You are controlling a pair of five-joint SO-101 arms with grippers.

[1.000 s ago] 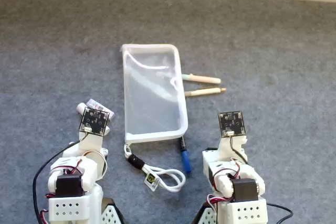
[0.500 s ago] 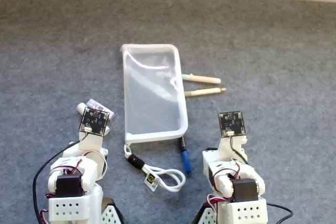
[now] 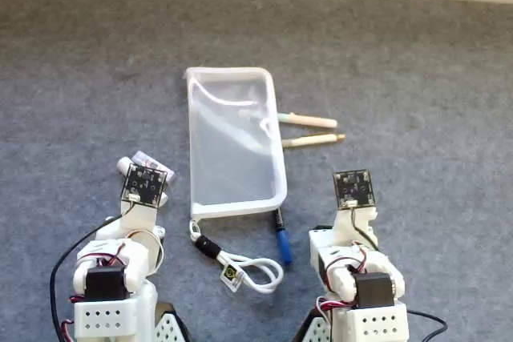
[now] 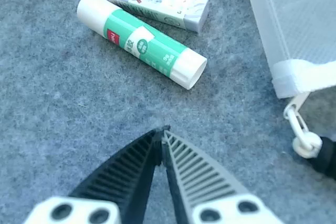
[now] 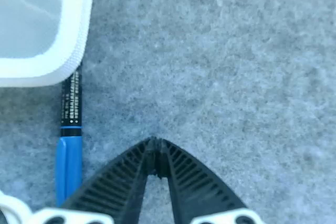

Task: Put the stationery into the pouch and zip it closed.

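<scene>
Pouch, a translucent white mesh one with a white border, lies flat on the grey felt-like table cover, ahead of both arms and between them; whether its zip is open or closed cannot be told. Two cream-coloured pens lie side by side at its far long edge on the right arm's side. Their pale tips reach across the border, but it cannot be told whether they are inside the pouch or under it. The left gripper hangs low over the cover, its ribbed fingers pressed together and holding nothing. Just ahead of its fingertips a green-and-white glue stick lies crosswise, with a small printed box just beyond it and parallel. The pouch's near corner and the zip pull sit off to the side, toward the other arm. The right gripper is posed the same way, fingers closed tip to tip on nothing. Beside its fingers, toward the left arm, lies a blue-capped pen, whose black barrel touches the pouch's border. A white cord loop trails from the zip pull back toward the arm bases.
</scene>
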